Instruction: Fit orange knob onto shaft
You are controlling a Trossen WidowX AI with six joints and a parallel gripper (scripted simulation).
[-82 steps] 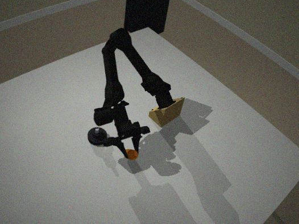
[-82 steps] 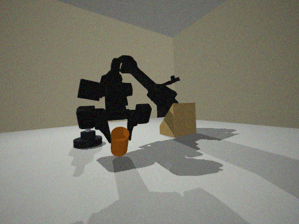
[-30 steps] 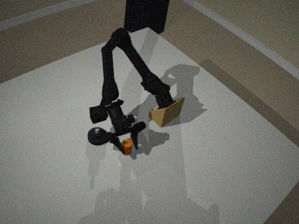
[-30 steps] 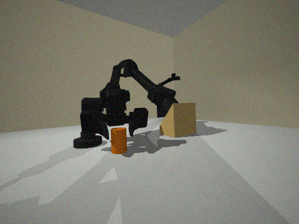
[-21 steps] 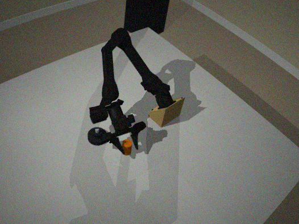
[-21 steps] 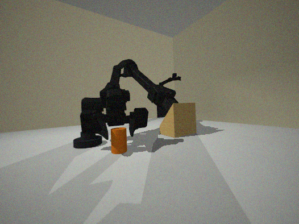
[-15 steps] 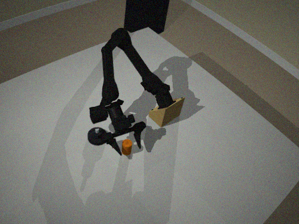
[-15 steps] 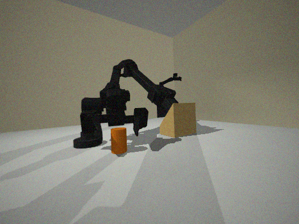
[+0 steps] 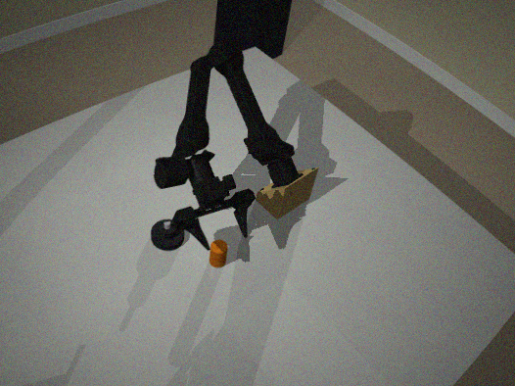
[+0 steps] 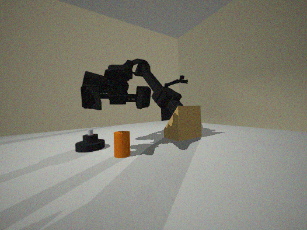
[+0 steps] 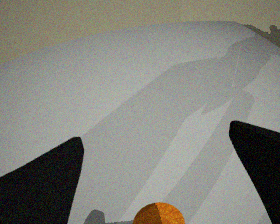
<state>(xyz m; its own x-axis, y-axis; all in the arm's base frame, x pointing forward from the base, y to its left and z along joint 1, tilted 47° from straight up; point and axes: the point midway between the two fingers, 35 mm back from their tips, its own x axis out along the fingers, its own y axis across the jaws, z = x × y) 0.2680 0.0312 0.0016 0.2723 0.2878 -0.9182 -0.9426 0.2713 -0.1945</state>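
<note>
The orange knob (image 9: 218, 253) (image 10: 121, 144) stands upright on the white table, free of the fingers. The black round pedestal (image 9: 166, 235) (image 10: 90, 145) sits to its left, with the short silver shaft (image 9: 167, 225) (image 10: 90, 132) standing bare on top. My gripper (image 9: 222, 230) (image 10: 117, 98) (image 11: 158, 137) is wide open and empty, raised well above the knob. In the wrist view the knob shows at the bottom edge, between and below the two dark fingertips.
A tan wedge-shaped block (image 9: 289, 192) (image 10: 184, 124) stands behind and to the right of the knob, at the arm's base. A dark tall column (image 9: 255, 9) rises at the back. The white table (image 9: 367, 266) (image 10: 233, 173) stretches forward and right.
</note>
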